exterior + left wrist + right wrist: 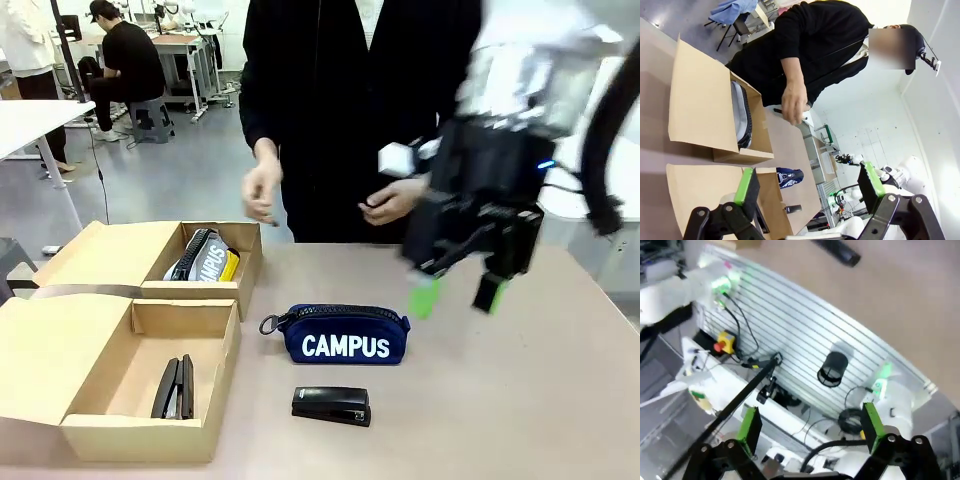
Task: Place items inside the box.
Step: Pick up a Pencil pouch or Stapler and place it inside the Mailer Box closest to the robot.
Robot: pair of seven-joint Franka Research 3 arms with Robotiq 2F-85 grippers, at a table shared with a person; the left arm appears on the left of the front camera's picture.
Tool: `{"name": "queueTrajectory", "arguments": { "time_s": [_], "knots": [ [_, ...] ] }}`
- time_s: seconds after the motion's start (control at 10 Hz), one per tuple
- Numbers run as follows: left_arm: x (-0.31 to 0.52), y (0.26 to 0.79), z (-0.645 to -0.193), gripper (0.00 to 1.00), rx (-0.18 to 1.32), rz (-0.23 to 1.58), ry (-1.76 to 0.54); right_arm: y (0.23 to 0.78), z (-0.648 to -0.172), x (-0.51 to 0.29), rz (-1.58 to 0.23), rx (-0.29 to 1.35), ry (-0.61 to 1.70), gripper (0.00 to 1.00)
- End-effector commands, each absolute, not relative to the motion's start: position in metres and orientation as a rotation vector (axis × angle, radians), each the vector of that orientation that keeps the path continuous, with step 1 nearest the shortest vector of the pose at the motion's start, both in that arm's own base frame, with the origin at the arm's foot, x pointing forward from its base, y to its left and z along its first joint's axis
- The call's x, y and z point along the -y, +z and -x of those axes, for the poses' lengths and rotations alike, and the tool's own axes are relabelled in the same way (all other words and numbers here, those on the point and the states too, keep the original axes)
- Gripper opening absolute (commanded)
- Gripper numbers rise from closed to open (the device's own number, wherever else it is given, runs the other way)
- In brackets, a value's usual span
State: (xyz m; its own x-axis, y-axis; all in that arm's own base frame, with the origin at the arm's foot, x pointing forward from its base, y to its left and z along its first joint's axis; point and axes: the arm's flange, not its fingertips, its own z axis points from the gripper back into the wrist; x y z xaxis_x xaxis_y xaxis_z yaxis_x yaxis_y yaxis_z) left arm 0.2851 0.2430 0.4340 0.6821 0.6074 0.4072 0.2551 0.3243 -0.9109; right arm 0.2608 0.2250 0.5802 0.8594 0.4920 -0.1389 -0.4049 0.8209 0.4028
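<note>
Right gripper (457, 297) is above-right of the navy CAMPUS pouch (345, 335), jaws fully spread and empty, moving fast. Left gripper (808, 182): spread, empty.

CAMPUS pouch (345, 338): navy, white lettering | stapler (331, 405): black | boxes (140, 438): tan | boxed pouch (203, 257): grey
</note>
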Motion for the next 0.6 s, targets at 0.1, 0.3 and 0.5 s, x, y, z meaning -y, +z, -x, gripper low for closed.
{"name": "queueTrajectory", "arguments": {
  "time_s": [0.1, 0.3, 0.5],
  "knots": [
    [-0.241, 0.435, -0.286, 1.0, 0.872, 1.269, 0.259, 0.562, -0.245, -0.061, -0.678, 0.016, 0.458, 1.0],
    [-0.241, 0.435, -0.286, 1.0, 0.872, 1.269, 0.259, 0.535, -0.221, 0.04, -0.937, 0.316, 0.349, 1.0],
    [-0.241, 0.435, -0.286, 1.0, 0.872, 1.269, 0.259, 0.489, -0.204, 0.114, -1.175, 0.441, 0.136, 1.0]
  ]
}}
